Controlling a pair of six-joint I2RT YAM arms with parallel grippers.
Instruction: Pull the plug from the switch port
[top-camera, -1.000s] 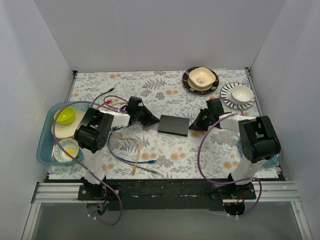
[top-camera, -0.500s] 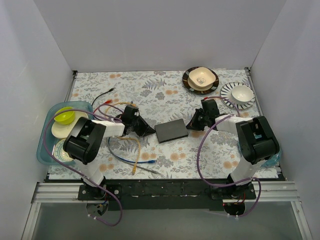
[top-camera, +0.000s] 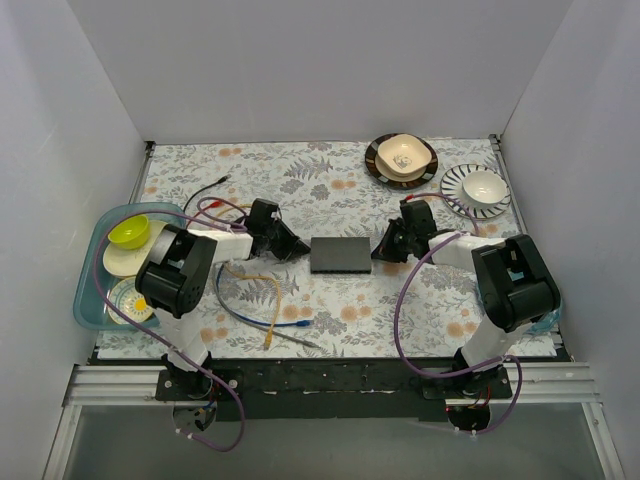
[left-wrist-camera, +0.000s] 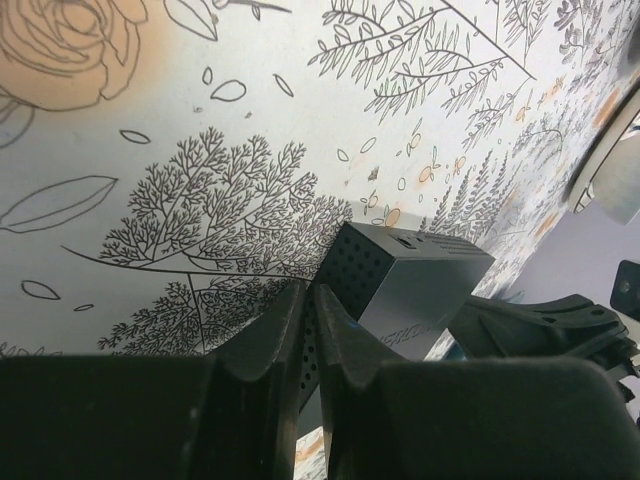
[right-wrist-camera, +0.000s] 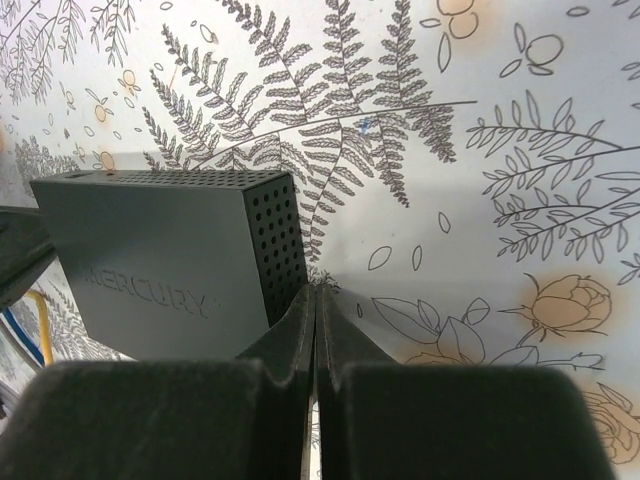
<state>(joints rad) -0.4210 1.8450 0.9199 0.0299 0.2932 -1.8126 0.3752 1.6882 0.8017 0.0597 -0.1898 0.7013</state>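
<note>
The switch (top-camera: 345, 255) is a flat dark-grey box lying level on the flowered cloth in the middle. My left gripper (top-camera: 297, 249) is shut and empty, its tips against the switch's left end; the left wrist view shows the shut fingertips (left-wrist-camera: 330, 318) at the perforated side of the switch (left-wrist-camera: 420, 285). My right gripper (top-camera: 378, 250) is shut and empty, its tips at the switch's right end; the right wrist view shows the tips by the perforated end of the switch (right-wrist-camera: 160, 260). No plug or cable shows in the switch, and its row of sockets is hidden.
Loose yellow (top-camera: 262, 290), blue (top-camera: 250, 316) and black (top-camera: 205, 188) cables lie at the front left. A teal tray (top-camera: 88, 270) with a green bowl (top-camera: 129, 232) stands at the left. A beige bowl (top-camera: 403, 155) and a white bowl (top-camera: 483, 186) sit on plates at the back right.
The switch was turned askew half a second ago and now lies level again. Both grippers have shifted with it and stay shut at its two ends.
</note>
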